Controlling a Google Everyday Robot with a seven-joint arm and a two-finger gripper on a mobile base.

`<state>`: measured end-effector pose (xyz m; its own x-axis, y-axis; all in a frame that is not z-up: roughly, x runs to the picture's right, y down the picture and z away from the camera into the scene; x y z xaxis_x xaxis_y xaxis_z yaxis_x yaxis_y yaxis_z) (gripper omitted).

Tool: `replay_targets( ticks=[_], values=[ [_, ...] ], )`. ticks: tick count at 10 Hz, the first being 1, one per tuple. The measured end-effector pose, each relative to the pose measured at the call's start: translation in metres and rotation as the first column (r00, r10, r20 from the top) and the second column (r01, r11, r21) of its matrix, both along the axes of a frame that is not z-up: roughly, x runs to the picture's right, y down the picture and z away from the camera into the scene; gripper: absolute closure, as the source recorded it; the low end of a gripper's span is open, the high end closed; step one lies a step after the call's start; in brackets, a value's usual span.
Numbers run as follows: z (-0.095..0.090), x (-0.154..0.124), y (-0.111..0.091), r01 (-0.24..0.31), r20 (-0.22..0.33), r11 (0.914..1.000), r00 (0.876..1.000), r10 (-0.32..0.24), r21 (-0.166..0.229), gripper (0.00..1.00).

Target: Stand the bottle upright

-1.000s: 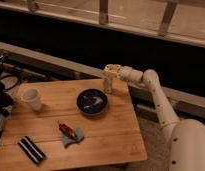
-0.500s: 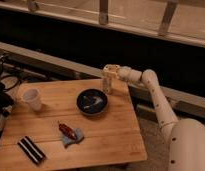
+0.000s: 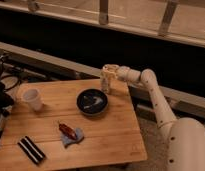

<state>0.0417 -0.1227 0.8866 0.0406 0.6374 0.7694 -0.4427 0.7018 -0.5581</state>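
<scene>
The gripper (image 3: 108,75) is positioned over the far edge of the surface (image 3: 111,130), jaws clamped on the bottle (image 3: 105,83). The bottle stands upright, just behind the dark bowl (image 3: 92,101).

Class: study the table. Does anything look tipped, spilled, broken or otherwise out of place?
Nothing stands out. The bottle looks upright at the table's far edge with the gripper at it; the cup and bowl sit upright.
</scene>
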Motion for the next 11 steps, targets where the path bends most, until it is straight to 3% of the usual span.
replay_targets(
  ticks=[7, 9, 11],
  values=[
    [0.001, -0.005, 0.002, 0.004, 0.013, 1.0000, 1.000, -0.004, -0.003, 0.81],
    [0.001, -0.008, 0.001, 0.007, 0.014, 1.0000, 1.000, -0.007, -0.001, 0.73],
    [0.001, -0.013, 0.001, 0.012, 0.019, 0.9999, 1.000, -0.012, -0.001, 0.76]
  ],
)
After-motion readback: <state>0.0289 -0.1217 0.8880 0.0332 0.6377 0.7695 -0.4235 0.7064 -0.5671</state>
